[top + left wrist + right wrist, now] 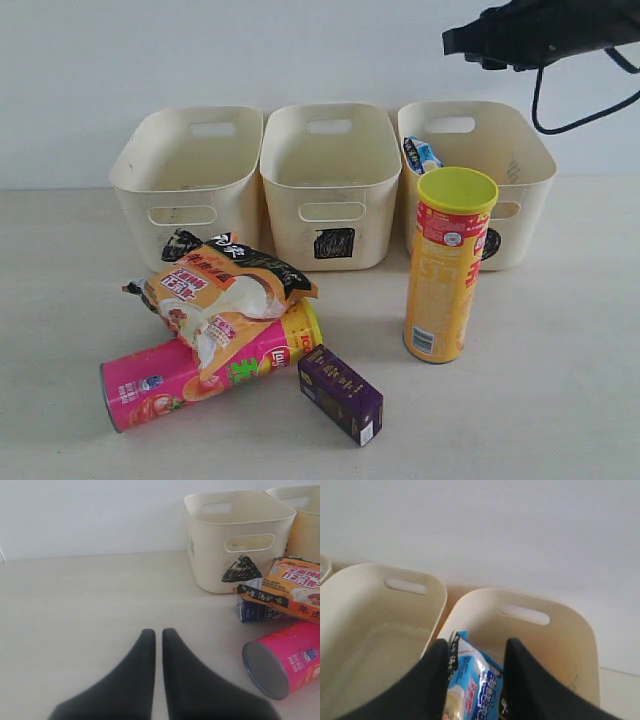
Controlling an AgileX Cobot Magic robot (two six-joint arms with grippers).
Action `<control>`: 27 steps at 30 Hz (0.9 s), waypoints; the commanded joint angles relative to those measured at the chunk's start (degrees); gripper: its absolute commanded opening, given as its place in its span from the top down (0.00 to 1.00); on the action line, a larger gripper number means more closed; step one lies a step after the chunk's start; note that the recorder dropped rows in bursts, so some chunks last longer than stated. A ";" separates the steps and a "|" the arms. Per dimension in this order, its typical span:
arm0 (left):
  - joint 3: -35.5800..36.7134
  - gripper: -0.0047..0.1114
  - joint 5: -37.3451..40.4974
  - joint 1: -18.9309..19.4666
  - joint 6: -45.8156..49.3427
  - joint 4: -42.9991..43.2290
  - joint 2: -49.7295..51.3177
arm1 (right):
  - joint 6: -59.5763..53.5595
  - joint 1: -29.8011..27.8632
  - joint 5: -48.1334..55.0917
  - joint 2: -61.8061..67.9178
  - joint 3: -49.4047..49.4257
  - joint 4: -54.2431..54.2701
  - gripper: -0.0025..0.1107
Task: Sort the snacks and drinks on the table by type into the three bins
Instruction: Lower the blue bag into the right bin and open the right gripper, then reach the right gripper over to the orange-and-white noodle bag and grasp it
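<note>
Three cream bins stand in a row at the back: triangle, square, circle. A blue crinkly bag lies in the circle bin. My right gripper hangs open high above that bin, and the blue bag shows below between its fingers. A yellow chip tube stands upright in front. An orange-white bag rests on a lying pink tube, with a purple carton beside it. A blue-white milk carton peeks from under the bag. My left gripper is shut and empty, well above bare table.
A white wall rises right behind the bins. A black cable dangles from the right arm above the circle bin. The triangle bin stands a little to one side of the left gripper's line, the pink tube's metal end closer.
</note>
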 commanded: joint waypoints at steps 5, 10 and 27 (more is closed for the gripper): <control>-0.17 0.92 -0.24 0.12 0.00 -0.02 -0.23 | -6.10 2.66 11.86 -5.62 -0.26 -3.88 0.98; -0.17 0.92 -0.24 0.12 0.00 -0.02 -0.23 | -6.10 8.13 14.74 -5.98 -0.26 -7.22 0.98; -0.17 0.92 -0.24 0.12 0.00 -0.02 -0.23 | 17.18 33.50 22.72 -5.61 -0.15 -36.76 0.98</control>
